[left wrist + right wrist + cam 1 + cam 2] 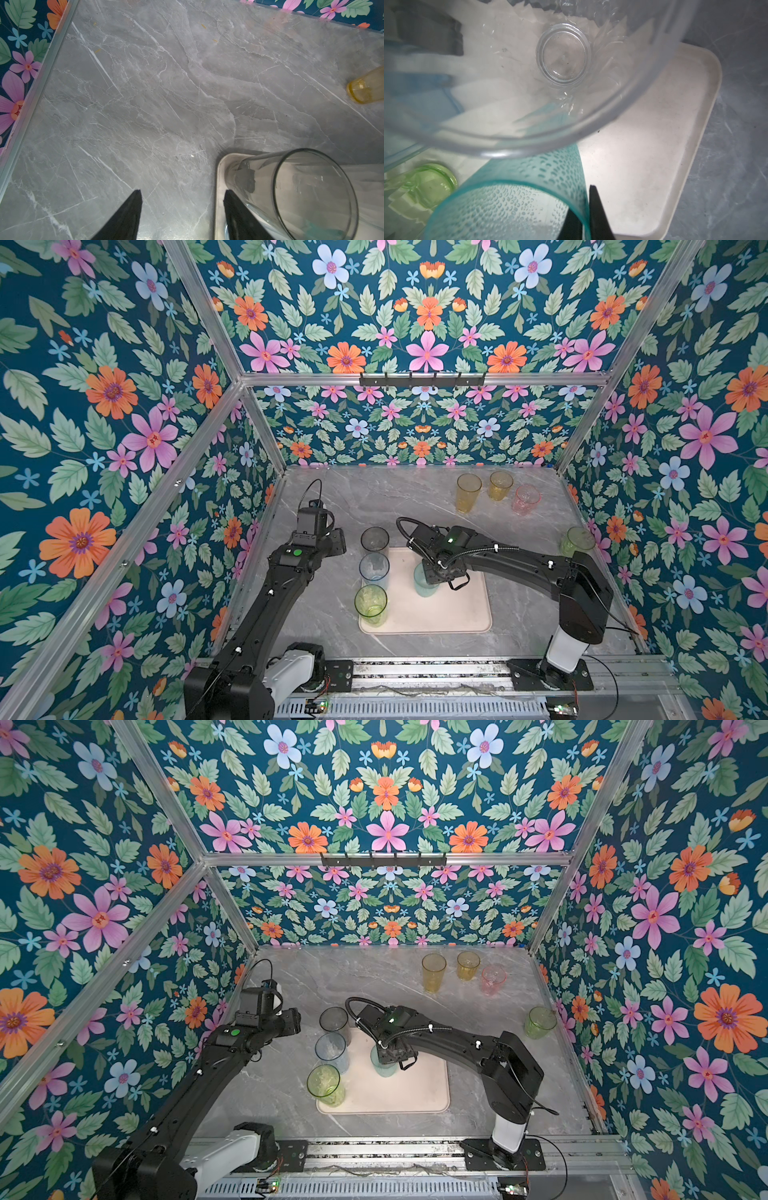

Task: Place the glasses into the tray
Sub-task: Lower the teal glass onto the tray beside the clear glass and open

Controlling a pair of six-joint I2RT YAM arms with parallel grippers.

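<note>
Now our left hand point(182, 192) hangs wide and empty beside the grey tumbler point(374, 538), off the tray point(457, 614), out of the way. That glass, the blue tumbler point(374, 568) and the green tumbler point(370, 601) line the tray's left rim, saving room. Our right hand point(582, 203) pinches the teal tumbler point(519, 187) by its wall, upright mid-tray beside a clear tumbler point(560, 62). Four more glasses point(468, 489) wait on the bench point(519, 605), far right.

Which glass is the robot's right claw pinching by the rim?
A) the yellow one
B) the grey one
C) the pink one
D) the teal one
D: the right gripper has one finger inside and one outside the rim of the teal glass, over the tray.
</note>
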